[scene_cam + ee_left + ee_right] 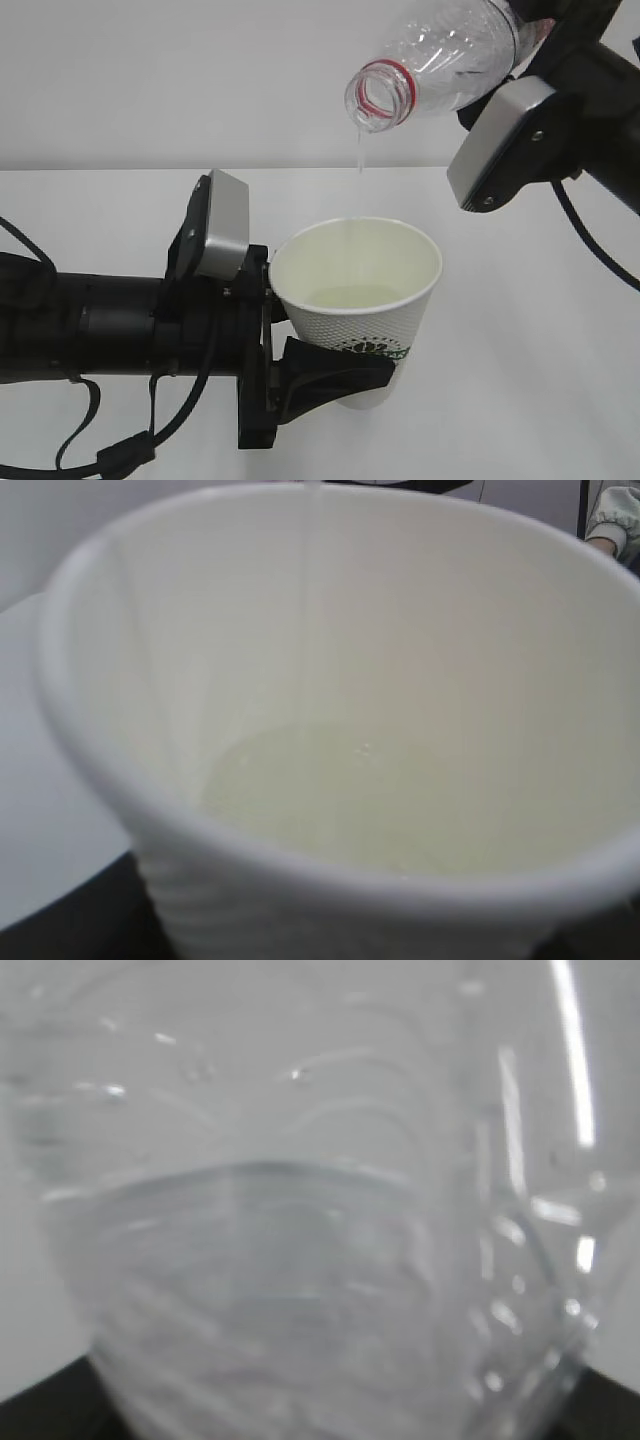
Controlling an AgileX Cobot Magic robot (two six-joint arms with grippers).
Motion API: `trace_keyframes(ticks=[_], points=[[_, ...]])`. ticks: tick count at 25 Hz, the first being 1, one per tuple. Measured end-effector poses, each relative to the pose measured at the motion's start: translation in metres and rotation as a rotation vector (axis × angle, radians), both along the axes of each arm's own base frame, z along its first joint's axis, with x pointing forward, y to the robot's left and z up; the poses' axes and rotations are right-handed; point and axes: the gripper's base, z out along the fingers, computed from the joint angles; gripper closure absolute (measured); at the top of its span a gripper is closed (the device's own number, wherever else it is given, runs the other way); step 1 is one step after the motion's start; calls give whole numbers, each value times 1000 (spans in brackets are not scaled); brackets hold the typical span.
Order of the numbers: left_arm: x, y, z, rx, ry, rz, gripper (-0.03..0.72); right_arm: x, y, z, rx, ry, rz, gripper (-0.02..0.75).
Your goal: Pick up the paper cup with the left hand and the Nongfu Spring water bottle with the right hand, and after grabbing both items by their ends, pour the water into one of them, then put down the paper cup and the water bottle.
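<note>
While jaws grip each: ribbed clear bottle (pixel 450 55); thin water (pixel 361 155); dotted paper cup (pixel 360 310).

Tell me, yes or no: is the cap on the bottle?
No: the water bottle tilts with its red-ringed mouth open, a thin stream of water falling toward the paper cup.

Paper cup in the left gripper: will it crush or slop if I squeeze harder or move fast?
Probably crushable: the paper cup is thin-walled, open-topped and gripped low by the left gripper. Slop risk seems real, since the water already stands about halfway up the cup.
</note>
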Motion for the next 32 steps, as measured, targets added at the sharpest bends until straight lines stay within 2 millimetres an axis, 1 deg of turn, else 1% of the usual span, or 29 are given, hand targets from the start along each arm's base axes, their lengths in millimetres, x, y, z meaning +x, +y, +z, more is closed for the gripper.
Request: trace_keyframes(ticks=[32], points=[[0,0,0,0,0,0,185,0,0,0,-8,-6,-3,243]])
